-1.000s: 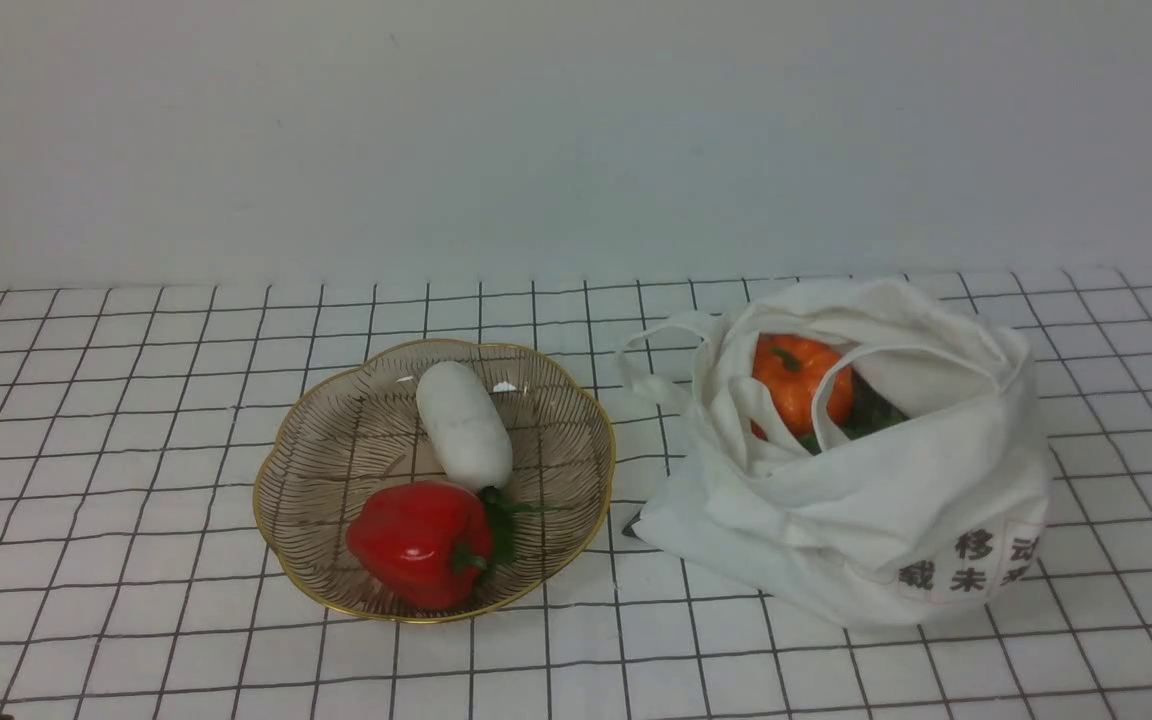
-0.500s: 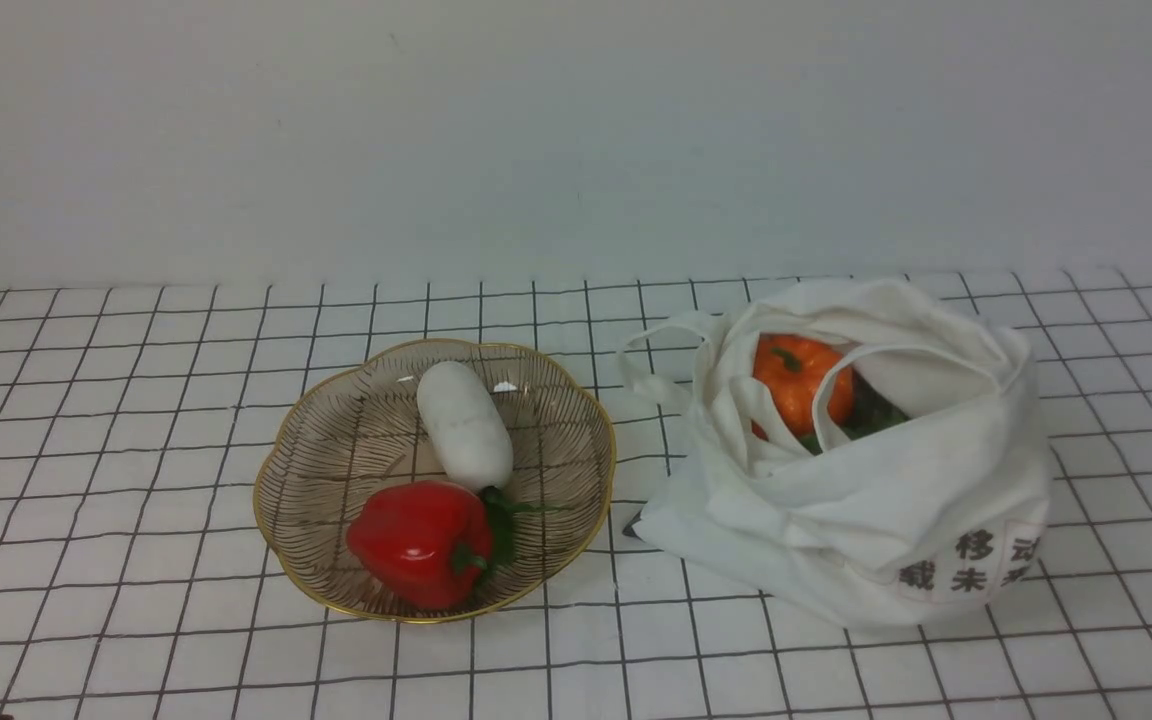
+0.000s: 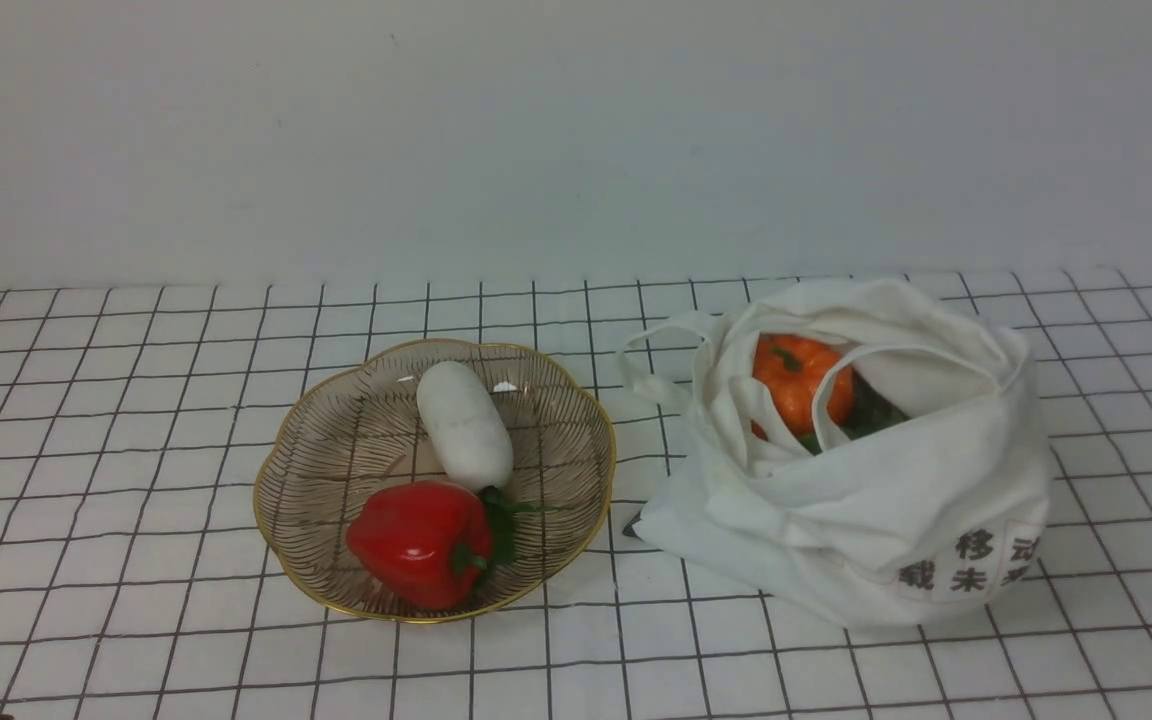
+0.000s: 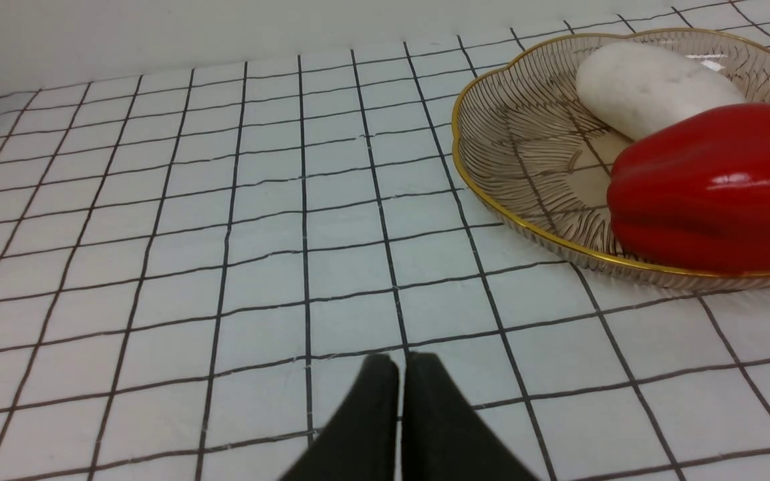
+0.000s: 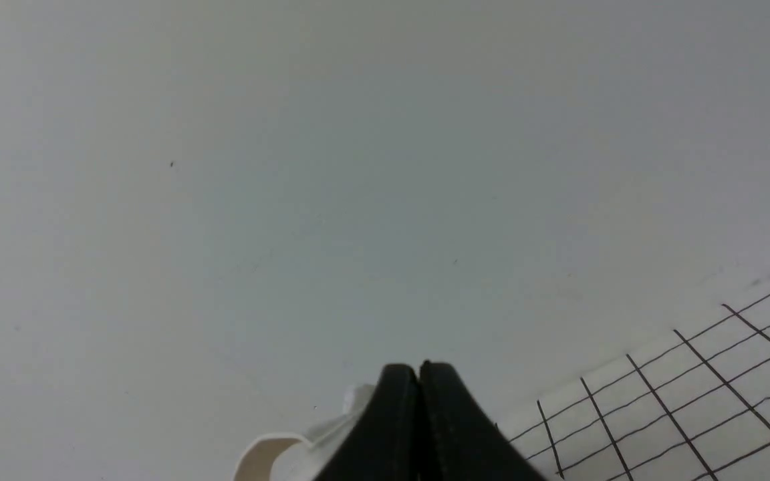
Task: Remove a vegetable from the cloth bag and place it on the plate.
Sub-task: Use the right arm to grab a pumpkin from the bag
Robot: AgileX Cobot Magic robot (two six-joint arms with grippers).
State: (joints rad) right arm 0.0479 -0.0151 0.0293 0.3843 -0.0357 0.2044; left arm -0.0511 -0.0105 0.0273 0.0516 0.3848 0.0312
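Observation:
An orange pumpkin, the vegetable (image 3: 798,383), lies inside the open mouth of the white cloth bag (image 3: 866,500) on the right of the table, partly behind a loop handle. The ribbed glass plate (image 3: 336,440) with a gold rim sits left of the bag. Neither gripper shows in the front view. In the left wrist view my left gripper (image 4: 402,361) is shut and empty over the checked cloth, short of the plate (image 4: 519,147). In the right wrist view my right gripper (image 5: 418,369) is shut and empty, facing the wall, with a bit of the cloth bag (image 5: 278,451) beside it.
A white oblong vegetable (image 3: 464,424) and a red bell pepper (image 3: 421,542) lie on the plate. A white checked cloth (image 3: 136,400) covers the table up to a plain wall (image 3: 536,130) at the back.

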